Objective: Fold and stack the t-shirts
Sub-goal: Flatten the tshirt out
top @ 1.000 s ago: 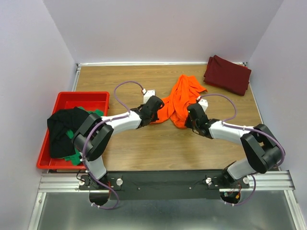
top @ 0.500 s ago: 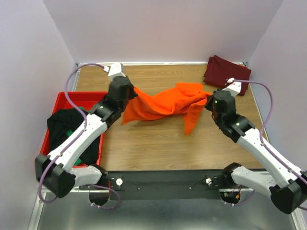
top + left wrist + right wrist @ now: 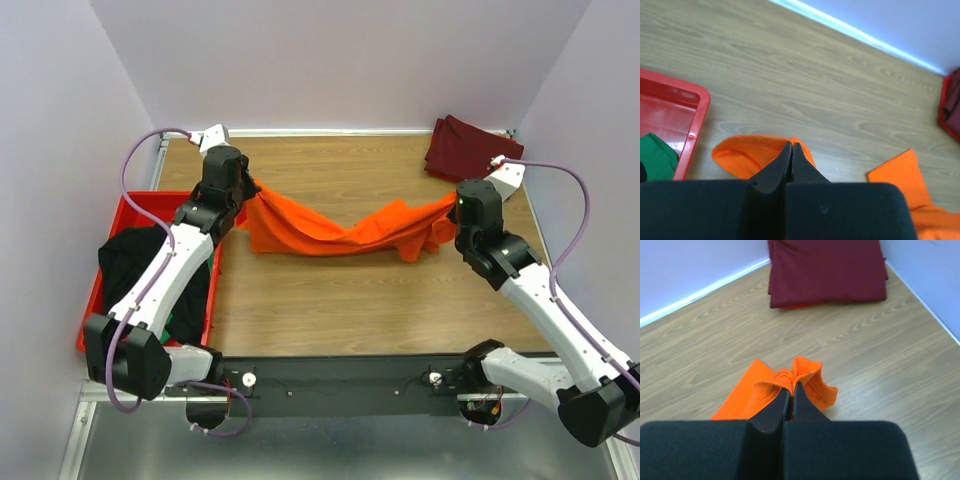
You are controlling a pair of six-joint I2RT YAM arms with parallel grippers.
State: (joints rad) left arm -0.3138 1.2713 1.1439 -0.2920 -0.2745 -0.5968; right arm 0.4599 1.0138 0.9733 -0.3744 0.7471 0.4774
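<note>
1. A red bin [image 3: 150,202] is seen at the left edge of the wooden table [image 3: 340,300]. A black t-shirt [image 3: 130,268] is draped over its near part, and a green t-shirt [image 3: 656,154] is seen lying inside it.
2. The left gripper [image 3: 791,146] is held just past the bin's far right corner. Its jaws are pressed together, and an edge of the orange t-shirt [image 3: 330,232] is pinched between the tips.
3. The orange t-shirt is stretched across the middle of the table between the two grippers. Both ends are raised, and the middle is seen sagging in a shallow curve. Whether the lowest folds are touching the wood cannot be told from above.
4. The right gripper [image 3: 791,387] is held at the shirt's right end. Its jaws are closed tight, and a bunched fold of orange cloth is clamped at the tips.
5. A dark maroon t-shirt [image 3: 470,150] is seen folded flat in the far right corner of the table, near the right gripper but apart from the orange cloth.
</note>
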